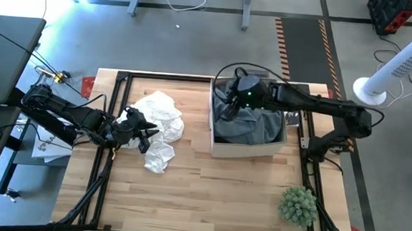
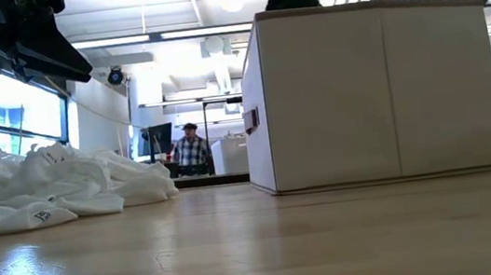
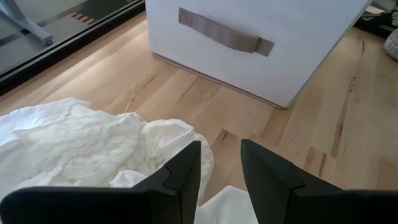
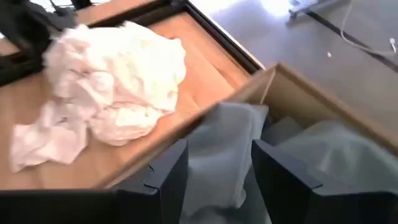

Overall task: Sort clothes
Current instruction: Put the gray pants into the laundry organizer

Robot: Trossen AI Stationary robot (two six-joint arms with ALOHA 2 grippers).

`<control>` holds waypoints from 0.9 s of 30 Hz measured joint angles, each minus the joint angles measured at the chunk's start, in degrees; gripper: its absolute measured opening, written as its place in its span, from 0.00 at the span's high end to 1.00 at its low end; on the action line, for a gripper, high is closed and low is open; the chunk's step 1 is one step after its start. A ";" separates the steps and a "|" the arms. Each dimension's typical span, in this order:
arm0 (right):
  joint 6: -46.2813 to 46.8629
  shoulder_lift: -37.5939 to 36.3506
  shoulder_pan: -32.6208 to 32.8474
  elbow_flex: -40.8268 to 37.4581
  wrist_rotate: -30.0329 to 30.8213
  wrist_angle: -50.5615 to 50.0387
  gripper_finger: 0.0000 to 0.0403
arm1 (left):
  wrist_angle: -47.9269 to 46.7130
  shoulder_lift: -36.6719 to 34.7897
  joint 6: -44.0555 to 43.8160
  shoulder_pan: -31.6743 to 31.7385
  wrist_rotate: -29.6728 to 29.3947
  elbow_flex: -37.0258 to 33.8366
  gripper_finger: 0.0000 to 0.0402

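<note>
White garment (image 1: pixel 159 127) lies crumpled on the wooden table (image 1: pixel 215 195), at nine o'clock from the box (image 1: pixel 247 148). Left gripper (image 3: pixel 221 180) hovers over it, fingers apart, empty. Right gripper (image 4: pixel 214 177), fingers apart, hangs above the grey-green garment (image 1: pixel 252 124) inside the box.

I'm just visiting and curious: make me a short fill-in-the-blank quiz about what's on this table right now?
1. The crumpled garment lying loose on the table is ____ in colour.
2. The grey-green garment lies inside the ____.
3. The right gripper hangs over the box with its fingers ____.
4. The spiky green plant sits near the table's ____ arm side.

Missing words: white; box; open; right
</note>
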 joint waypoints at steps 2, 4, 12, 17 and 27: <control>0.81 0.86 -0.60 -4.17 0.10 4.24 0.57 | 0.00 0.00 0.00 0.00 -0.06 0.00 0.72; 2.66 2.58 -1.59 -9.26 0.10 6.88 0.57 | -0.03 0.00 0.02 0.00 -0.18 0.00 0.72; 7.71 11.73 -5.51 -23.11 -4.48 19.85 0.57 | 0.05 0.00 -0.01 0.00 -0.35 0.00 0.72; 5.47 9.61 -5.51 -17.50 -5.40 14.03 0.57 | -0.06 0.00 0.00 0.07 -0.70 0.00 0.72; 1.15 4.13 -4.47 6.27 -0.52 -13.76 0.57 | -0.11 0.02 -0.02 0.04 -0.43 0.00 0.72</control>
